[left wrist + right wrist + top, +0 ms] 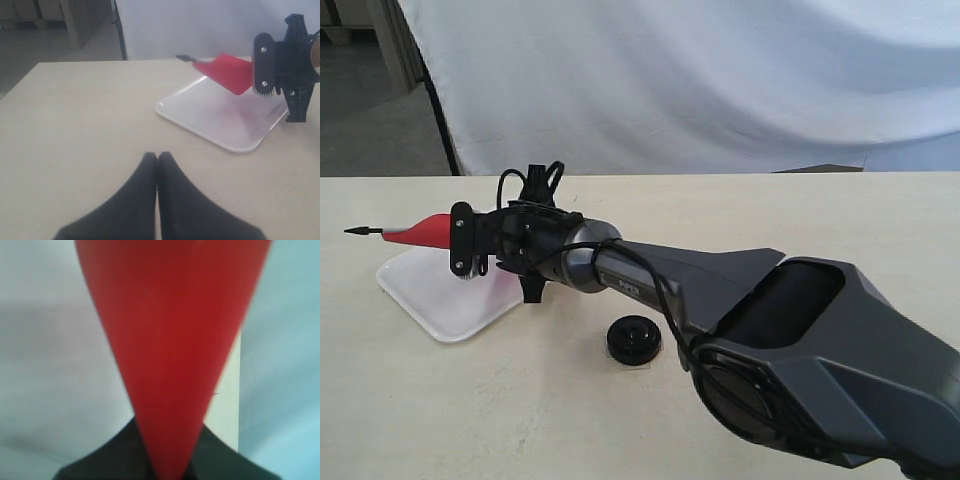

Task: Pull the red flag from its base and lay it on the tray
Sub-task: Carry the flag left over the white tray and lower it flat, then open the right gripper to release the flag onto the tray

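The red flag hangs level above the white tray, its black pointed tip sticking out past the tray's left side. My right gripper is shut on the flag and holds it clear of the tray surface. In the right wrist view the red cloth fills the middle between the dark fingers. The black round base stands alone on the table, right of the tray. My left gripper is shut with nothing in it, well above the table short of the tray; the flag shows beyond it.
The beige table ends at a white cloth backdrop. A black stand leg rises at the back left. My right arm's grey body stretches across the table's right front.
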You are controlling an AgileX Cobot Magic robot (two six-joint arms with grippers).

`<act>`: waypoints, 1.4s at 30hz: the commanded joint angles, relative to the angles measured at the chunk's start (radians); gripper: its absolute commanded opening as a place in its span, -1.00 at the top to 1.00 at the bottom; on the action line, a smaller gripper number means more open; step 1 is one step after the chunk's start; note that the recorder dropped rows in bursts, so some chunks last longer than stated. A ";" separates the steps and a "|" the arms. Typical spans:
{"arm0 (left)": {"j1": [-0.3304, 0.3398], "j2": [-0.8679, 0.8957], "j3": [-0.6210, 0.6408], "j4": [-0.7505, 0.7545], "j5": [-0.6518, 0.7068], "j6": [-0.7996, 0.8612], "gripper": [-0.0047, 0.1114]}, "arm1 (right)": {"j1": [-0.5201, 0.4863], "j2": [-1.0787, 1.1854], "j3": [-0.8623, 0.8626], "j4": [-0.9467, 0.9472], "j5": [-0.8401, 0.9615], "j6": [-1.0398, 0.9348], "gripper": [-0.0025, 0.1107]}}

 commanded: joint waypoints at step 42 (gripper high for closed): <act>-0.003 -0.003 0.002 0.003 -0.005 -0.006 0.92 | 0.024 -0.093 -0.006 0.062 0.279 0.044 -0.03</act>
